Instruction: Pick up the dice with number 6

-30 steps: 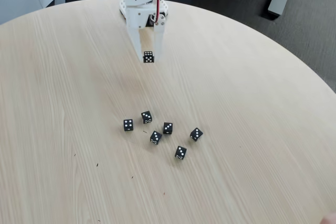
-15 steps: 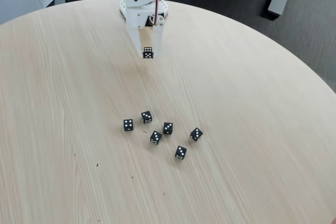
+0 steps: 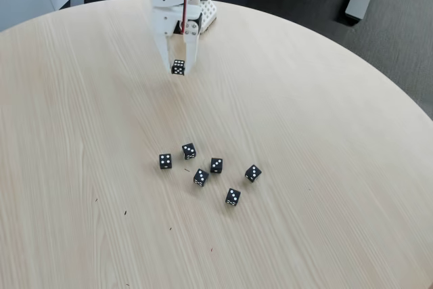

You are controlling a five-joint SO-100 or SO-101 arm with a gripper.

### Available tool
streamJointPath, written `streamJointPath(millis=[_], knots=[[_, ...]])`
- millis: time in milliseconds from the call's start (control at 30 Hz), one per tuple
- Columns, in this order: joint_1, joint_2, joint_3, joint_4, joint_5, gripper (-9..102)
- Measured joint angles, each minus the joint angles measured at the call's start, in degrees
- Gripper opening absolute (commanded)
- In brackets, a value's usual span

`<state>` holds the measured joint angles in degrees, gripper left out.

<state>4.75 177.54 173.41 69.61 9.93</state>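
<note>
Fixed view is showing you carrying the dice with number 6 (image 3: 178, 67) pinched between the tips of the jaws (image 3: 178, 68), which are closing on its two sides while its pipped face is turned toward the camera. The die is hanging clear above the tabletop (image 3: 325, 140), with bare wood directly beneath the jaws. Below and well away from the jaws, six other black dice (image 3: 210, 172) are lying in a loose cluster, untouched. You are judging the pick to be nearly done, so be holding the squeeze steady; the grip is sitting right at the fingertips, and any slackening or jerk could be letting the cube slip out. Be moving slowly and smoothly, staying well above the cluster.
</note>
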Motion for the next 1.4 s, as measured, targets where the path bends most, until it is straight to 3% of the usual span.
streamJointPath(millis=[533,767,1400], knots=[[-0.1,0.0,0.0,0.0,-2.8,0],[-8.0,0.0,0.0,0.0,0.2,0],[-8.4,0.0,0.0,0.0,0.5,0]])
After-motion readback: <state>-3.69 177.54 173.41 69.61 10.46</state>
